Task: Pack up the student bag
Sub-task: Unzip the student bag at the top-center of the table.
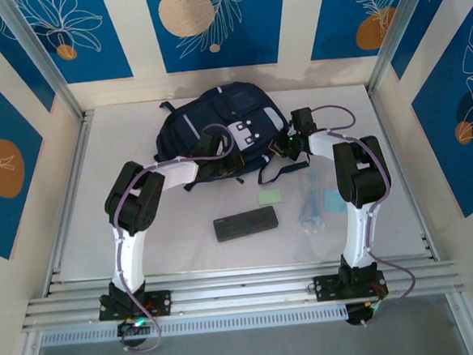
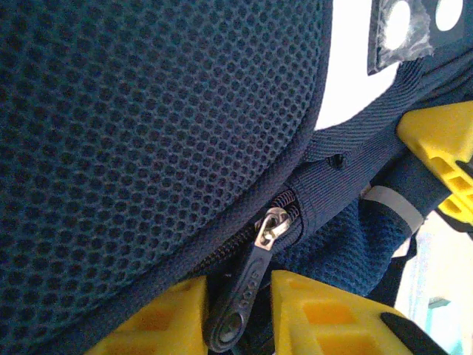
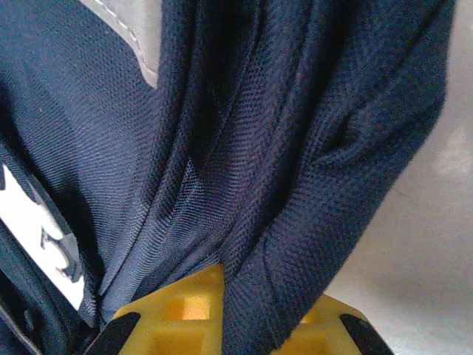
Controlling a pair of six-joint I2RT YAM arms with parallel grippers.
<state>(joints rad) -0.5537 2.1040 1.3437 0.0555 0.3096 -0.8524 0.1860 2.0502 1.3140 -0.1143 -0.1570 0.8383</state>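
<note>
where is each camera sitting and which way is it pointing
Top external: above and behind the arm bases, looking down on the table and student bag; both arms show.
Left wrist: on the left arm, facing the bag's mesh; the left gripper flanks the zipper pull.
Right wrist: on the right arm, facing bag fabric pinched in the right gripper.
Shared: all three see the student bag.

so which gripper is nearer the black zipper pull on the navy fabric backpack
Left: the left gripper straddles the zipper pull; the right gripper is shut on a backpack fold elsewhere.
</note>
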